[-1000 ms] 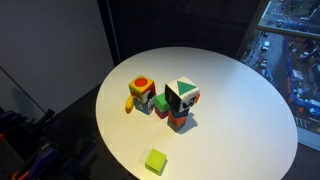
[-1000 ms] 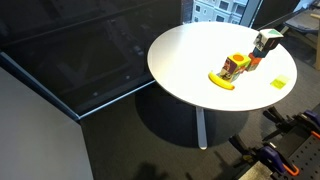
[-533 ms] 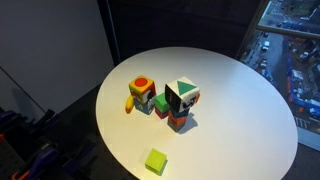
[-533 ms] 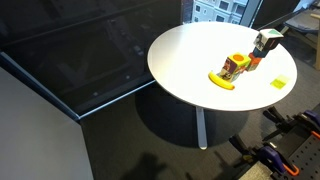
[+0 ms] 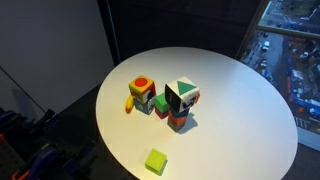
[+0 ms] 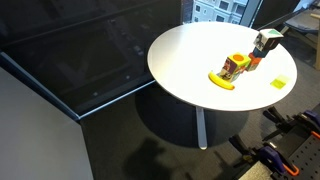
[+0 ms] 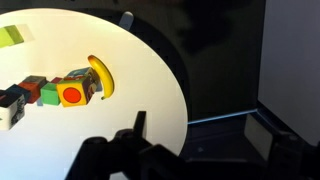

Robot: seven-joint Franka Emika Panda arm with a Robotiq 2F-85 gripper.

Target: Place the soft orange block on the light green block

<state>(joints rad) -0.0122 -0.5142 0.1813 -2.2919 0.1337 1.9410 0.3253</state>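
Though nothing has moved since a second ago, the orange block (image 5: 141, 84) sits compact, its long axis unclear, and the gripper (image 7: 132, 128) is spread

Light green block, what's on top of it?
Nothing: the light green block shows a bare top in an exterior view and lies well apart from the orange block. Its underside on the table is hidden.
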